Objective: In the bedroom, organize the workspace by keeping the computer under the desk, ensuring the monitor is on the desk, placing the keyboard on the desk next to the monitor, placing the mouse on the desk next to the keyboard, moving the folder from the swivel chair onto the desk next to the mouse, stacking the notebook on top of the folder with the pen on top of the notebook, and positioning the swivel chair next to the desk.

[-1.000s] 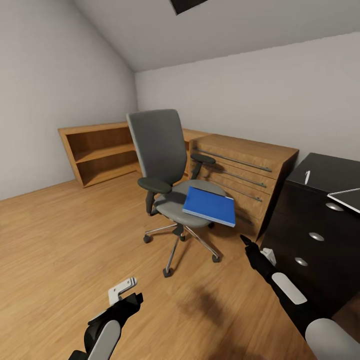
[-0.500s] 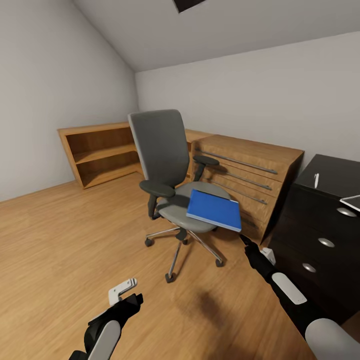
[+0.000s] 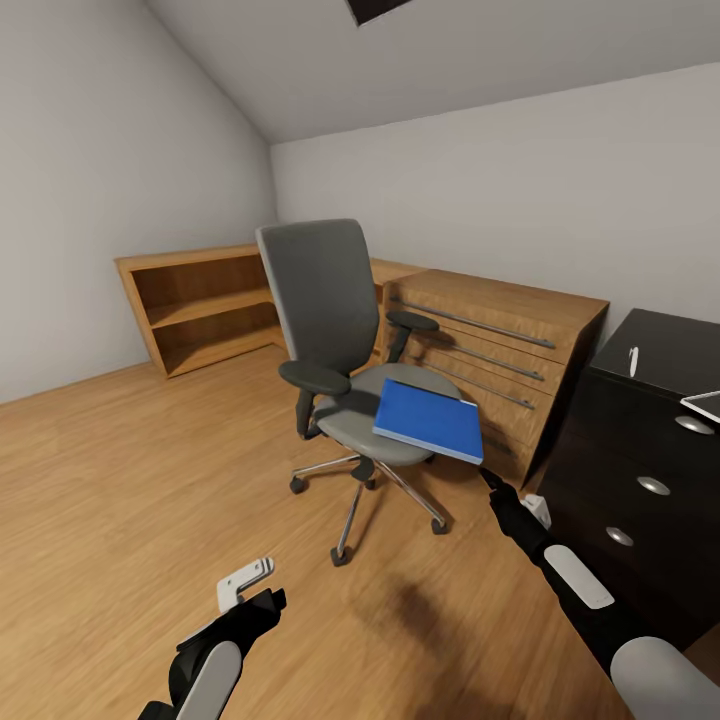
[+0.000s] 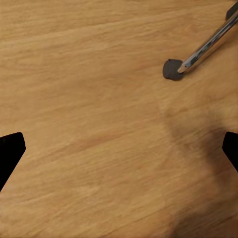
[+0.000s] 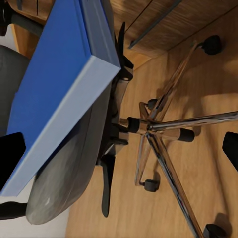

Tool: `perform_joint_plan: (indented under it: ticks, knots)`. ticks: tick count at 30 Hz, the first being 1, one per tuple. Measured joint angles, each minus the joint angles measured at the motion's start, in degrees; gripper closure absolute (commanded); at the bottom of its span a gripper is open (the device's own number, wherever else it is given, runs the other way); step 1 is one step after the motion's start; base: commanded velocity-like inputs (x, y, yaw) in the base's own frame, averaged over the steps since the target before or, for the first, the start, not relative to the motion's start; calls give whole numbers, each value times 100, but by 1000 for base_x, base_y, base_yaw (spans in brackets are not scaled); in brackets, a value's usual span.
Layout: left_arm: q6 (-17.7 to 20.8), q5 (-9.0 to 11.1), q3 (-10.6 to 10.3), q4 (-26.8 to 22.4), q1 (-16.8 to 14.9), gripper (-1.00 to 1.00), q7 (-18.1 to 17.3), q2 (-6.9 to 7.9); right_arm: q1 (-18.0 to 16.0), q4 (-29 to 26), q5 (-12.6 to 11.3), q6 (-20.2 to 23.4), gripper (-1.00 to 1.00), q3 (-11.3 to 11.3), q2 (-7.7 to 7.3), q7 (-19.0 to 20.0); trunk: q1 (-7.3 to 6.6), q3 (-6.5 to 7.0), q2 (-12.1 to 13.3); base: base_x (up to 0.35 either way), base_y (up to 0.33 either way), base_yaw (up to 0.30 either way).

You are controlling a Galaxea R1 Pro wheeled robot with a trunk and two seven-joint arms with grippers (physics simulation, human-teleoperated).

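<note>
1. Pale walls and a sloped ceiling closed over a wooden floor (image 3: 150, 470), with a low open bookshelf (image 3: 200, 305) far left and a light wooden chest of drawers (image 3: 495, 350) against the far wall.
2. At the middle stood the swivel chair (image 3: 330, 320), and the blue folder (image 3: 428, 418) lay on its seat, overhanging the right edge of the cushion.
3. At the right edge rose the desk (image 3: 660, 345) with its black drawers and silver knobs; the pen (image 3: 633, 360) lay on its top, and a pale flat corner beside it was cut off, so I could not tell what it was.
4. By my judgement the folder step was in hand: the right gripper (image 3: 488, 478) hovered just below the folder's near corner, not touching it. In the right wrist view its fingertips (image 5: 11, 157) stood wide apart and empty, with the folder (image 5: 59, 89) just ahead.
5. The left gripper (image 3: 250, 590) hung low over bare floor near the chair's chrome base; the left wrist view showed its jaws spread, with one castor (image 4: 172, 68) beyond.
6. The next move probably called for lifting the right gripper to the folder's free edge and closing on it. The right armrest (image 3: 412, 322) and the chest close behind left little room, and the overhanging folder might slide off if nudged.
</note>
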Motion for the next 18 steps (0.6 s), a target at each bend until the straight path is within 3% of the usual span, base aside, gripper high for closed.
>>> perform_joint_plan:
  ticks: [18]
  knots:
    - [-22,-15,6,170,-3,-100,-4,0,0,-3,10,-9,-100,0,6,41,-2,0,0,67,0,0]
